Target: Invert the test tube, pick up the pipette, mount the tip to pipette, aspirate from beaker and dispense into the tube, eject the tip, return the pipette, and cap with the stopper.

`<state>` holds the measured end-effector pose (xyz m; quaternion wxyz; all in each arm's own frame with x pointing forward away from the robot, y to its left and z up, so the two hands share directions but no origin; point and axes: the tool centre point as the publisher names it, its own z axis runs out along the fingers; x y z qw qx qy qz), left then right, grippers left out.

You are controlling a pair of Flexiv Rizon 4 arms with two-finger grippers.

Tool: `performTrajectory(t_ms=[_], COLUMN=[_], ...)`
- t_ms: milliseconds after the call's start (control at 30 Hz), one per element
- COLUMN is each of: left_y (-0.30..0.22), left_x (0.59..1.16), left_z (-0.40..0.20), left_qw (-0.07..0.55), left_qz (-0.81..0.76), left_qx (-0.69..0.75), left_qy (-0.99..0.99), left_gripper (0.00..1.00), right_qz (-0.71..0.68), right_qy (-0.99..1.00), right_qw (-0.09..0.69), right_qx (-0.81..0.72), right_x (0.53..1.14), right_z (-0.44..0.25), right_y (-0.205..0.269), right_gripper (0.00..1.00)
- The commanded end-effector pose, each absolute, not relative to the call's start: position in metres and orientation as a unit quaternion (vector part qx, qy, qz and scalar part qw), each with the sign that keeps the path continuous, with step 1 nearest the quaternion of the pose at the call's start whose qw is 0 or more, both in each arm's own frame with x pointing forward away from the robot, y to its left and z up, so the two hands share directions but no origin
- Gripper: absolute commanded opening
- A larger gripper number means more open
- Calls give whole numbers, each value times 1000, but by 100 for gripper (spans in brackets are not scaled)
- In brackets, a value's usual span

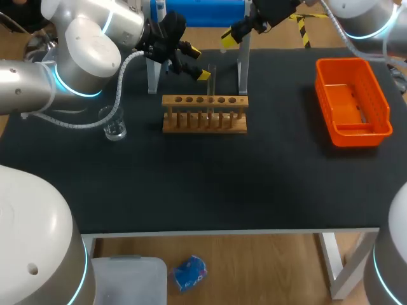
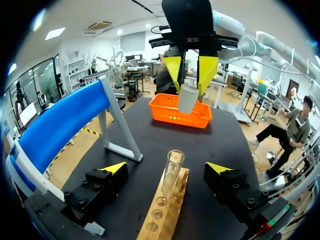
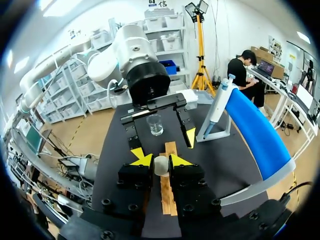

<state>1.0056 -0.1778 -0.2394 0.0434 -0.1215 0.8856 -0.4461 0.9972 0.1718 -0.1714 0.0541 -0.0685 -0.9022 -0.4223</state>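
**Stopper Held Ready Over the Racked Test Tube**

Head view: The test tube [image 1: 212, 79] stood upright in the wooden rack [image 1: 204, 121] toward the table's far side. The glass beaker [image 1: 114, 125] stood near the rack's left end, and the orange bin [image 1: 353, 101] lay well apart at the right. The left gripper [image 1: 194, 61] sat just beside the tube's upper part.

Left wrist view: The left gripper's fingers were spread wide, one on each side of the tube and clear of the glass. This placement probably served to steady the tube for capping. Ahead and higher, the right gripper [image 2: 189, 82] pinched the pale stopper [image 2: 187, 100] between its yellow tips, pointing downward.

Right wrist view: The right gripper was narrow, clamped on the stopper above the line of the rack. The pipette [image 3: 218, 107] rested on its blue stand [image 3: 255, 130], so the capping step appeared to be in hand.
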Motion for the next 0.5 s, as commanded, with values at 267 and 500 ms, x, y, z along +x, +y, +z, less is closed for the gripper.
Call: performTrajectory(t_ms=[267, 500], left_y=[-178, -178], left_x=[1007, 1007], left_z=[-239, -239], left_qw=[41, 41], left_qz=[-445, -445], left_qx=[-121, -121], left_qy=[887, 887], left_gripper=[100, 100], right_qz=[-424, -430], right_qy=[-902, -898], right_qw=[56, 69], right_qx=[-63, -61], right_x=[995, 993], right_z=[-181, -193], right_y=[179, 188], right_gripper=[0, 0])
